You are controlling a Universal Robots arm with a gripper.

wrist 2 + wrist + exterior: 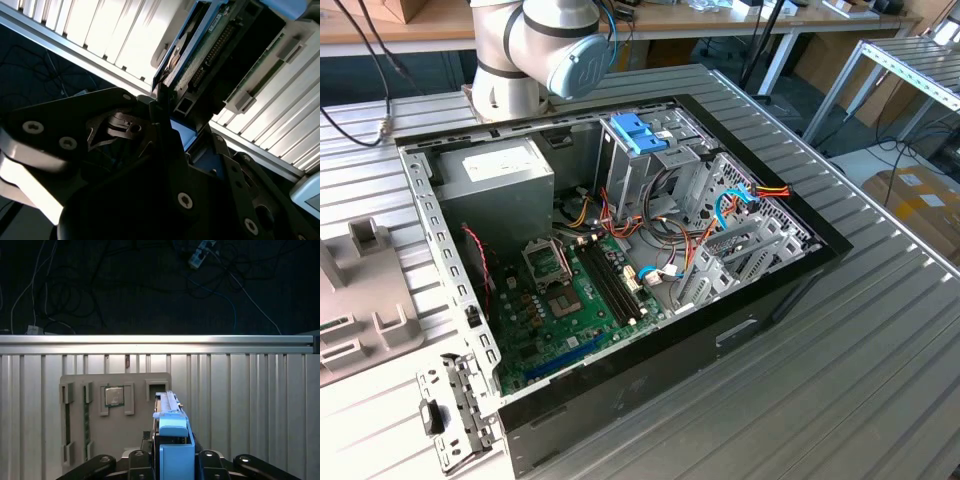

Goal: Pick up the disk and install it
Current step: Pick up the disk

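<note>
We see gripper [173,460] clamped on disk [166,402].
Second wrist view shows its connector side; exterior view the open computer case [650,385].

Case [650,385] open-topped; cables [665,232] crowd drive cage [620,170]; power supply [500,172] fills corner; pincer [174,460], clamping disk [167,402], above ribbed table [240,405].

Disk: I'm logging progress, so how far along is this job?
Done: the grasp, it seems; the gripper is shut on the disk. In hand: the disk, at the grey fixture. Left: installing it; it is not in the case yet.
</note>
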